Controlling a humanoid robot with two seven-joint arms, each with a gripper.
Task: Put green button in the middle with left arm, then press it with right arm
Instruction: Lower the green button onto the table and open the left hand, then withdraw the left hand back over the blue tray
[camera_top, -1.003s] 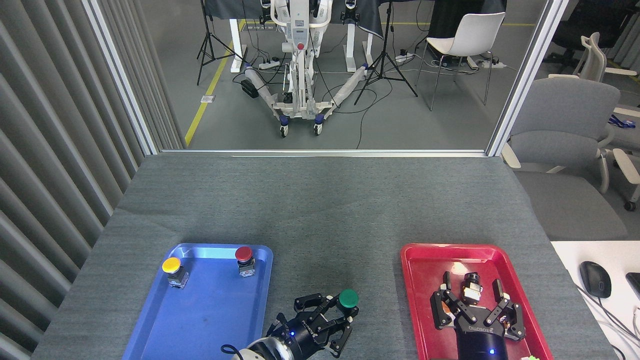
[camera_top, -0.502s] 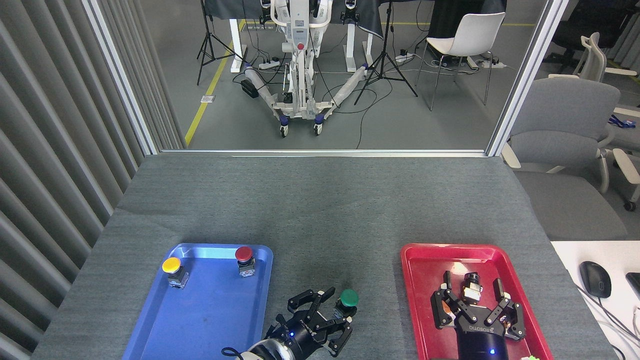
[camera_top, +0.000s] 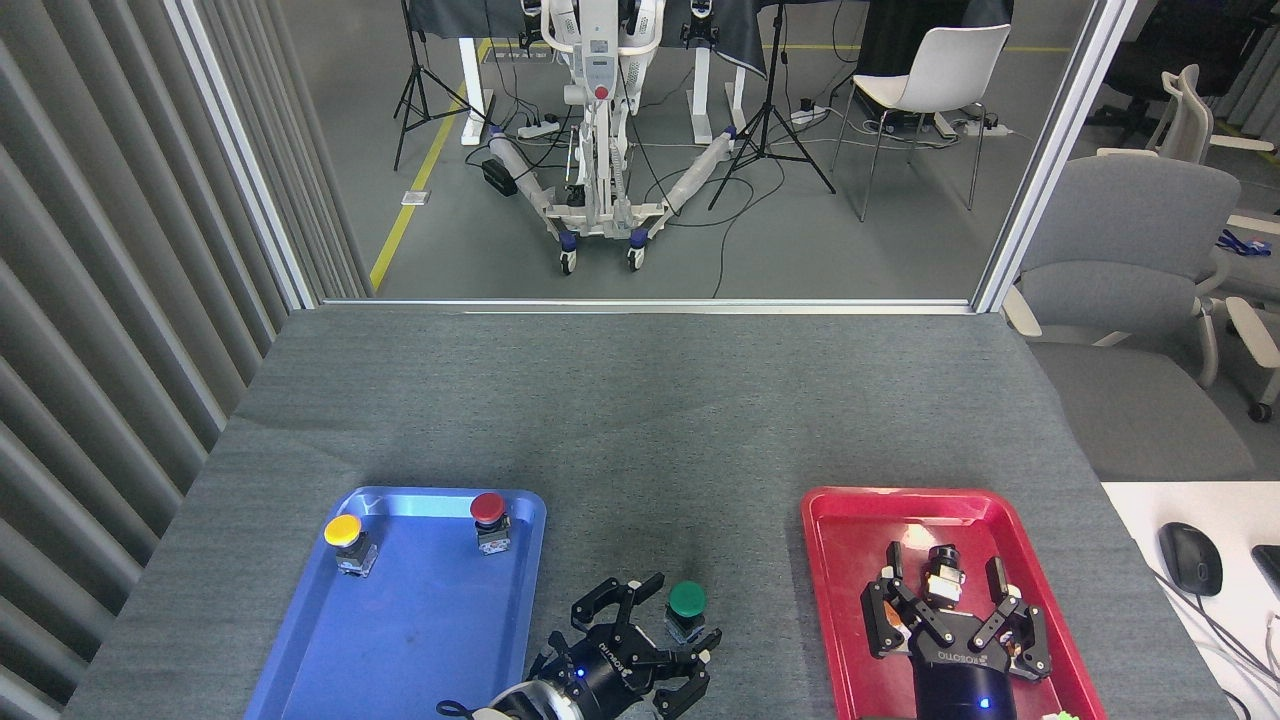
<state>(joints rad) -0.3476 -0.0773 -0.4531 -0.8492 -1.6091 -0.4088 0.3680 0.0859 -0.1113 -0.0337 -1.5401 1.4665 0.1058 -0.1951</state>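
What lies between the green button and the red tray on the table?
Nothing. In the head view, only bare grey tabletop cloth separates the green button from the red tray's left rim. The right claw hovers over that tray, farther right.

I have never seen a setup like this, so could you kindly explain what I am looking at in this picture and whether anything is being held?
This single picture comes from the robot's own head camera, looking forward and down at a table covered in grey cloth. The two black clawed parts at the bottom are its grippers. The left gripper is open, with the green button standing on the bare cloth between the trays, right among its spread fingers; it does not look gripped. The right gripper is open above the red tray and holds nothing. A blue tray on the left carries a yellow button and a red button. Beyond the table are chairs, tripods and other lab equipment.
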